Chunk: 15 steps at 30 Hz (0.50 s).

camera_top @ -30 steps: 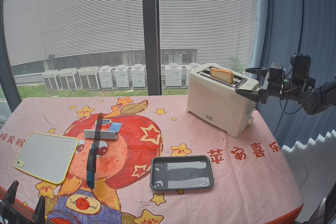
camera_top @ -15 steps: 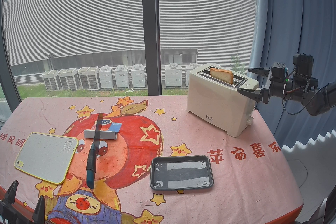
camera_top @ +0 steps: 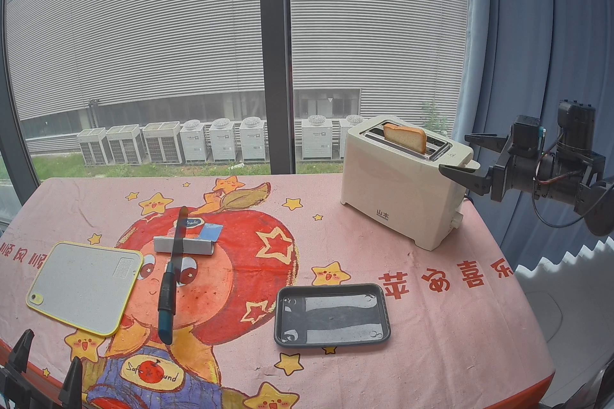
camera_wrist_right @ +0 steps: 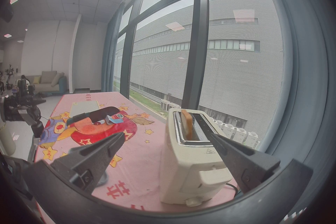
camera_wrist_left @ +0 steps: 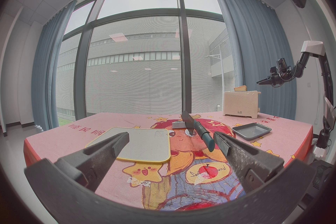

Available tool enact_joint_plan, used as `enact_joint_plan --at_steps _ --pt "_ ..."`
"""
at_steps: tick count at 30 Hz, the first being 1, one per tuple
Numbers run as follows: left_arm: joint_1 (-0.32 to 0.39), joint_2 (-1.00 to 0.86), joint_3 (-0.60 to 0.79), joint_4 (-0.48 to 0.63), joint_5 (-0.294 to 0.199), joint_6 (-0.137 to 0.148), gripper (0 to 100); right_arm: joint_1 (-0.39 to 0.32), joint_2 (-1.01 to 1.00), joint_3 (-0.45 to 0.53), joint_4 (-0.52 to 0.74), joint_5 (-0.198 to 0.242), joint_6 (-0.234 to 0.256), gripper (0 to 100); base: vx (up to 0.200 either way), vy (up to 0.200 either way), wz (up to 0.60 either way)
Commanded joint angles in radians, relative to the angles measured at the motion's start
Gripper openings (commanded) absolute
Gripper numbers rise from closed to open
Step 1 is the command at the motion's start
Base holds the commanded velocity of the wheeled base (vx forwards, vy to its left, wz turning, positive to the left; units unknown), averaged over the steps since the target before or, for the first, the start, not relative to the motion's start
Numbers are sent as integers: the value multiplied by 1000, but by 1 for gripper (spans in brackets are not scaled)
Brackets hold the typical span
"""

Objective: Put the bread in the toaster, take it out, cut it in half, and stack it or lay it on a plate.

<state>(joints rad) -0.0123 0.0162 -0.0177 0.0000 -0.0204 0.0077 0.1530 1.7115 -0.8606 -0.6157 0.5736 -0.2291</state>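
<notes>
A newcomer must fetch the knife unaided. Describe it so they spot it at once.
On the pink table, look between the white cutting board and the black tray. The knife lies there, blade propped on a white block. It alone is long and thin, its dark handle tipped teal.

Bread (camera_top: 405, 137) upright in cream toaster (camera_top: 401, 183) — far-right.

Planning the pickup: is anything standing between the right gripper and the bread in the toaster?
Nothing visible does. The right gripper, open, hangs off the right end of the toaster, and the bread stands up out of the slot with open air between them.
</notes>
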Motion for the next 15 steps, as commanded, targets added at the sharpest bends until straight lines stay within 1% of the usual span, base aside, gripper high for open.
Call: enact_joint_plan --at_steps 1,2,3,4,6,7,8,9,11,14,15 --pt "0 -5 16 0 -1 0 100 48 -112 66 -2 -61 34 100 0 0 0" --pt "0 -5 18 0 -1 0 100 53 -119 75 -6 -93 45 100 0 0 0" --pt "0 -5 16 0 0 0 100 54 -121 77 -6 -98 47 100 0 0 0" --pt "0 -5 16 0 0 0 100 71 -145 101 -7 -140 71 100 0 0 0" --pt "0 -5 16 0 -1 0 100 79 -179 120 -7 -144 105 100 0 0 0" --pt "0 -5 16 0 0 0 100 80 -185 123 -7 -146 114 100 0 0 0" --pt "0 -5 16 0 0 0 100 82 -202 127 -6 -150 140 100 0 0 0" --pt "0 -5 16 0 0 0 100 82 -210 127 -6 -155 154 100 0 0 0" --pt "0 -5 16 0 0 0 100 80 -220 127 -4 -176 171 100 0 0 0" --pt "0 -5 16 0 0 0 100 80 -220 134 -6 -305 177 100 0 0 0" --pt "0 -5 16 0 0 0 100 80 -222 140 -7 -331 179 100 0 0 0"
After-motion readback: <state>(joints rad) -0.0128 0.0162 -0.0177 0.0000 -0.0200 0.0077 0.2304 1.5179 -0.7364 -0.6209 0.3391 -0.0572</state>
